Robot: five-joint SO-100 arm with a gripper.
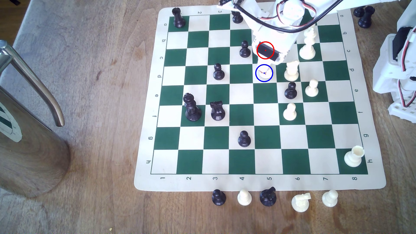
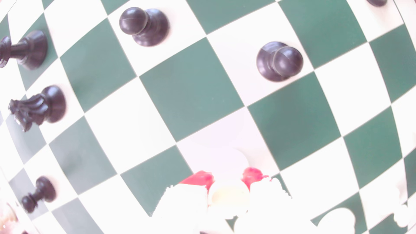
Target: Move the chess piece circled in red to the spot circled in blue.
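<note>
Pawn (image 2: 228,198), cream and short, sits pinched between the red-tipped fingers (image 2: 198,178) of the gripper (image 1: 263,72), which is closed narrowly around it. In the exterior view, upper middle of the frame, the arm's body hides the red-ringed square, while the fingertips hang inside the blue-ringed square (image 1: 269,77). Judging by that, the piece is held directly over its target for setting down.
</note>
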